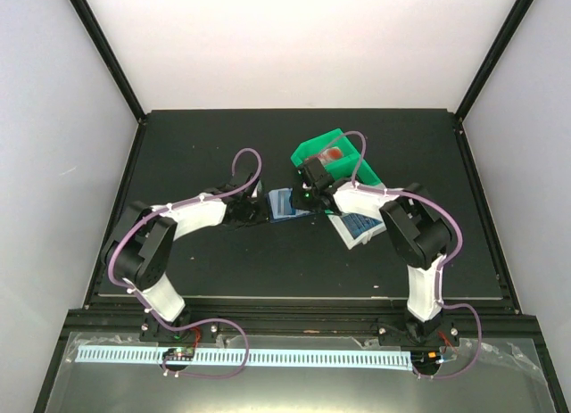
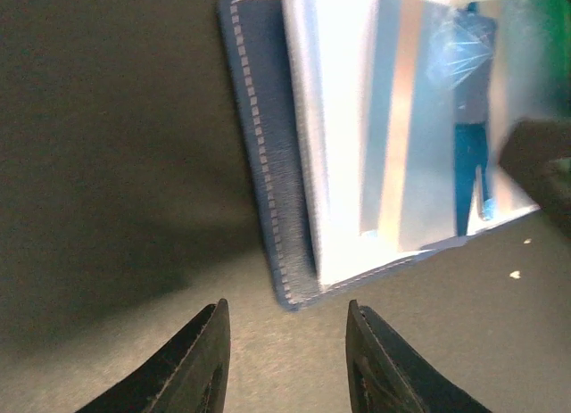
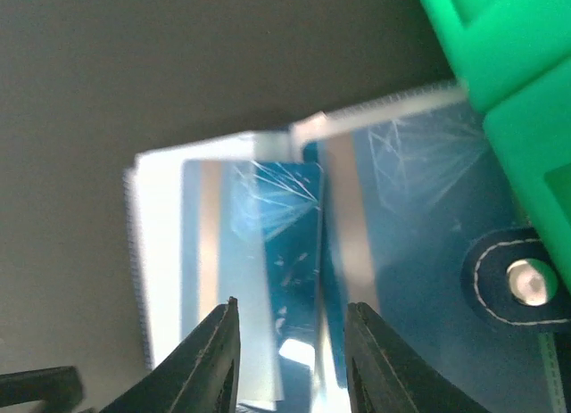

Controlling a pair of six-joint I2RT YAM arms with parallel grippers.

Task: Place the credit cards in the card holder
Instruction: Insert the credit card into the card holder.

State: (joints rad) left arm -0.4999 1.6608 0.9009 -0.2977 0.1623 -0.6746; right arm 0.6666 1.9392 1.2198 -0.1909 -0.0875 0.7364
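Overhead, the card holder point(image 1: 284, 203) lies open just beside the green bin point(image 1: 335, 154). Left wrist: the left gripper point(image 2: 285, 359) stands parted and empty, on the holder's side away from the bin. Right wrist: the right gripper point(image 3: 290, 359) hovers parted, bin-side, above a blue credit card point(image 3: 259, 252), perhaps already pocketed. It looks thin, stiff and slick, so pinch its long edges.

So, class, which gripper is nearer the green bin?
Right. The right gripper hovers beside the green bin, over the card holder; the left gripper sits across the holder from it.
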